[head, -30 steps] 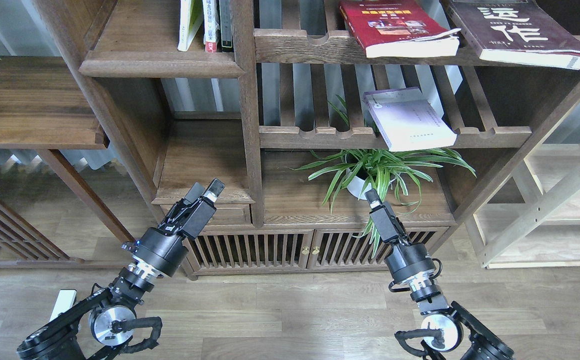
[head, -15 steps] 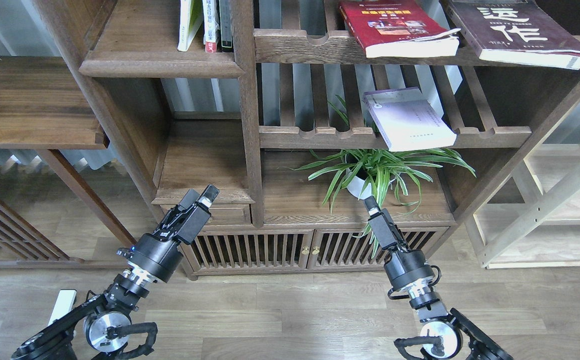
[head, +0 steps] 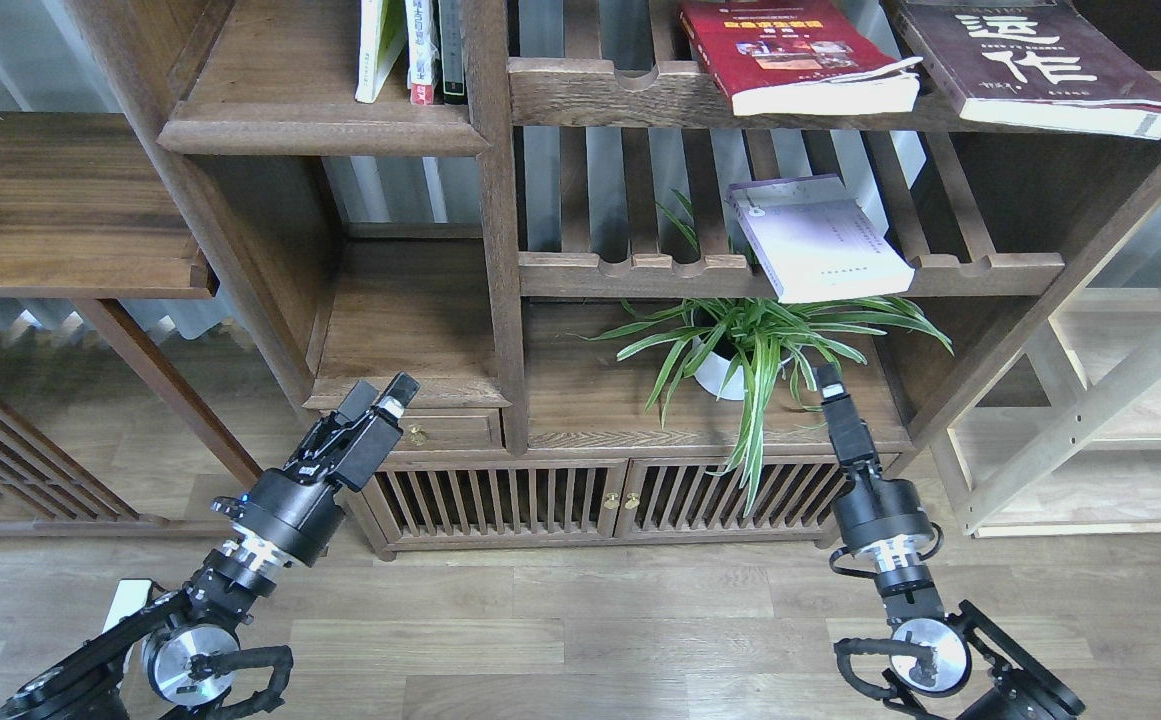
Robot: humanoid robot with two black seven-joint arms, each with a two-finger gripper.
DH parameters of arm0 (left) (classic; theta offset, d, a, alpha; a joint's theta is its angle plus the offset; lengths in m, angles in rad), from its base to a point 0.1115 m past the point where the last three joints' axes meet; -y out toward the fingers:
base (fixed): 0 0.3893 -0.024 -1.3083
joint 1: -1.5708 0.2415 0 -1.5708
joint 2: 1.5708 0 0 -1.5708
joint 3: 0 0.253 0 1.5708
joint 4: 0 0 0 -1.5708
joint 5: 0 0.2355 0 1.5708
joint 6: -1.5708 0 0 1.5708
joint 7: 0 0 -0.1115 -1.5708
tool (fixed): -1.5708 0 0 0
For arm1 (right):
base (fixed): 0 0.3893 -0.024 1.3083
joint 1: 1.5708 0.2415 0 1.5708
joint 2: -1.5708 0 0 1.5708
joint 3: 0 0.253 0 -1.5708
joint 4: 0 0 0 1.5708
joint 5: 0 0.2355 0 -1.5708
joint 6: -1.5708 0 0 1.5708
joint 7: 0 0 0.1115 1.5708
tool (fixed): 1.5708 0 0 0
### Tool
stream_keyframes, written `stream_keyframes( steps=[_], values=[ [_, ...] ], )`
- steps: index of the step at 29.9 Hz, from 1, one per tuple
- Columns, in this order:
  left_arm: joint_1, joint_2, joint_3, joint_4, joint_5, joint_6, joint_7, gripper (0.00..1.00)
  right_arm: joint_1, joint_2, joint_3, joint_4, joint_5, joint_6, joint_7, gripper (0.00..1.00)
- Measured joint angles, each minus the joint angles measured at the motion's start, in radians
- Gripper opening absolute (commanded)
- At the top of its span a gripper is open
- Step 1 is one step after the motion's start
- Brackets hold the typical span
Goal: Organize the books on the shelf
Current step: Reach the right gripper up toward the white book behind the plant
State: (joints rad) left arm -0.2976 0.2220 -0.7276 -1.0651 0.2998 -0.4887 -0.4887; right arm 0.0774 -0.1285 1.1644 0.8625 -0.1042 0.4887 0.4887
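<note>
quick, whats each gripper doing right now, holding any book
Left gripper: open, holding nothing.
Right gripper: seen edge-on, cannot tell if open or shut; no book in it.

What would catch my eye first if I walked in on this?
Probably the two black arms reaching up from below toward the dark bookcase. Then the leafy plant in the middle, with a lavender book jutting over the rack above it, and higher up a red book beside a maroon book.

The plant [head: 755, 345] crowds the space beneath the lavender book [head: 820, 240]; the dark-brown shelf [head: 320, 125] is bare leftward.
</note>
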Motion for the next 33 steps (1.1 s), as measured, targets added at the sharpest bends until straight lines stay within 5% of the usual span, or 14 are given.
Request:
stream_keyframes(
  steps=[33],
  values=[
    [0.085, 0.028, -0.058, -0.024, -0.002, 0.000, 0.000, 0.99, 0.236, 0.090, -0.041, -0.205, 0.032, 0.000, 0.000, 1.00]
  ],
)
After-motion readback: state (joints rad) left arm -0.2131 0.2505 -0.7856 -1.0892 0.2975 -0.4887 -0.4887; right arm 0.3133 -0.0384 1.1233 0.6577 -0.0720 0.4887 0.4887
